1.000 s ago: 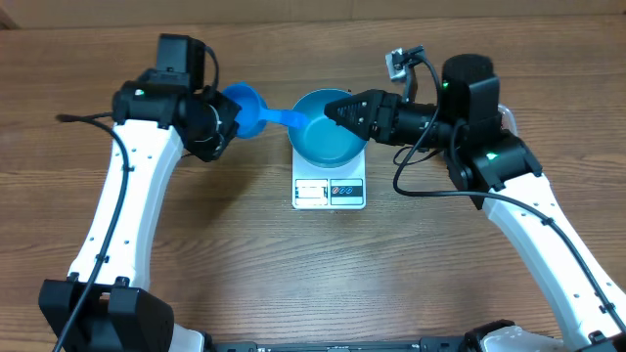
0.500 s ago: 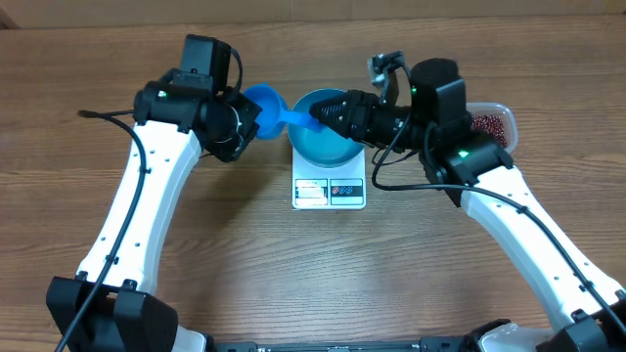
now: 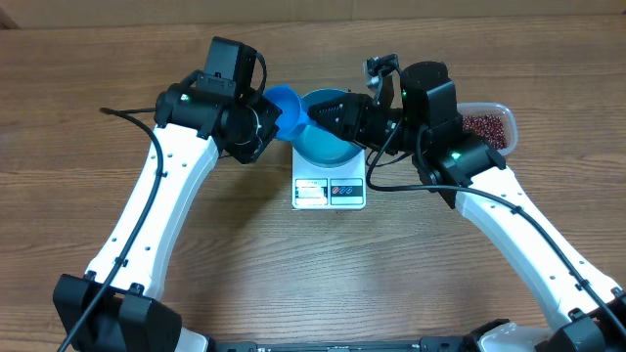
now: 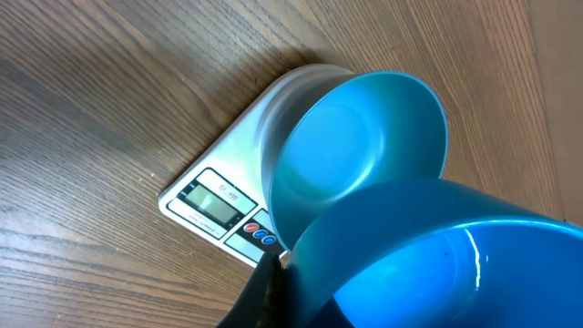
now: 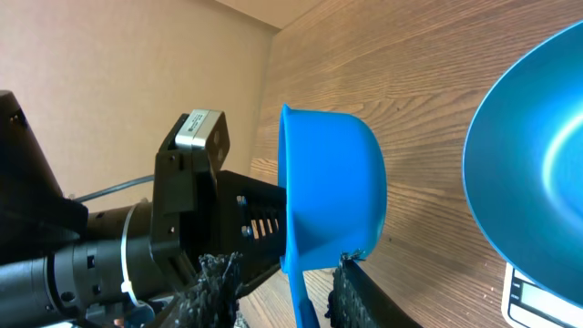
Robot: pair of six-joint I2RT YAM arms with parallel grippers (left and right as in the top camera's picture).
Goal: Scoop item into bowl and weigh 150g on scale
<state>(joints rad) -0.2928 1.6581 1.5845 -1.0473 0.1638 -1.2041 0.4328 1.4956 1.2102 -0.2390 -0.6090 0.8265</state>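
Observation:
A blue scoop point(image 3: 285, 104) hangs left of the blue bowl point(image 3: 326, 145), which stands on the white scale point(image 3: 330, 188). My left gripper point(image 3: 266, 119) is shut on the scoop's cup point(image 4: 428, 264), one dark finger point(image 4: 269, 290) pressed to its rim. My right gripper point(image 3: 316, 115) reaches over the bowl from the right. In the right wrist view the scoop's handle point(image 5: 301, 305) stands between the fingers of my right gripper point(image 5: 282, 269). The right finger point(image 5: 357, 292) is against it and the left finger point(image 5: 214, 292) stands clear. The bowl point(image 4: 360, 150) is empty. Red-brown beans point(image 3: 484, 125) lie in a tub.
The clear plastic tub point(image 3: 505, 114) sits at the far right, partly behind the right arm. The scale's display point(image 4: 215, 196) and buttons point(image 4: 258, 234) face the table's front. Bare wooden tabletop surrounds the scale.
Both arms have closed in on each other. The left carried the scoop rightward to the bowl's edge. The right moved left over the bowl, its jaws narrowing round the handle, uncovering the tub.

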